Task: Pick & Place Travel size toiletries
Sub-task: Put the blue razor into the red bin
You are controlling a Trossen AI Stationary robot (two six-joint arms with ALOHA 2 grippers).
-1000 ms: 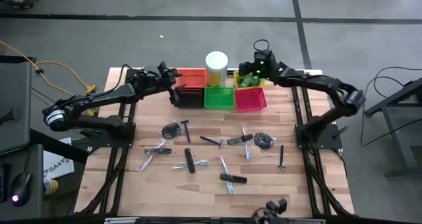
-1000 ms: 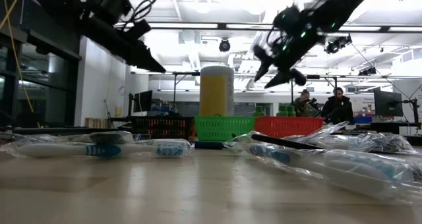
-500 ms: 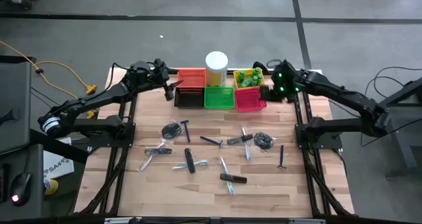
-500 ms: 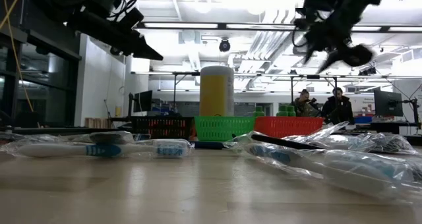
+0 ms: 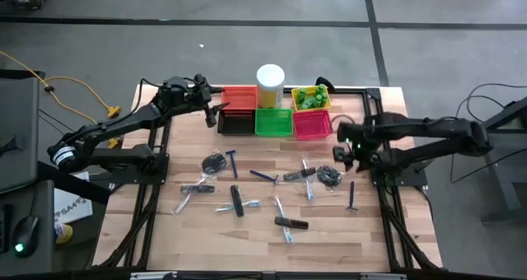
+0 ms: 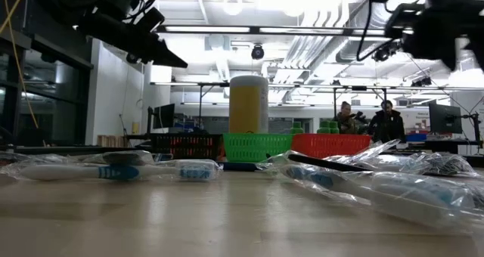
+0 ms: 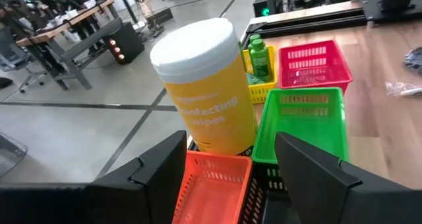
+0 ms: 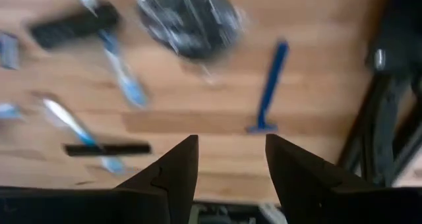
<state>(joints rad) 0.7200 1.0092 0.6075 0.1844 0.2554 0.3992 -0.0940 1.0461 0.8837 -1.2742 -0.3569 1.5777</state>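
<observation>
High view first: the right gripper has swung away from the yellow basket at the back of the table, where it hung a second ago, and now sits over the right side of the scattered toiletries, near the dark coiled bundle and the blue razor. The green lumps rest in that yellow basket. I read this as a drop-off finished and the arm coming back for its next piece. The left gripper has hardly moved; it waits by the orange basket.

Right wrist view gives what the overhead cannot: its fingers stand apart with nothing between them, and beyond them lie the coiled bundle, the blue razor and a black stick on bare wood. Left wrist view shows its own fingers spread and empty too, facing the tall wipes cylinder and the green basket. Low view shows wrapped toothbrushes lying flat, still uncollected.
</observation>
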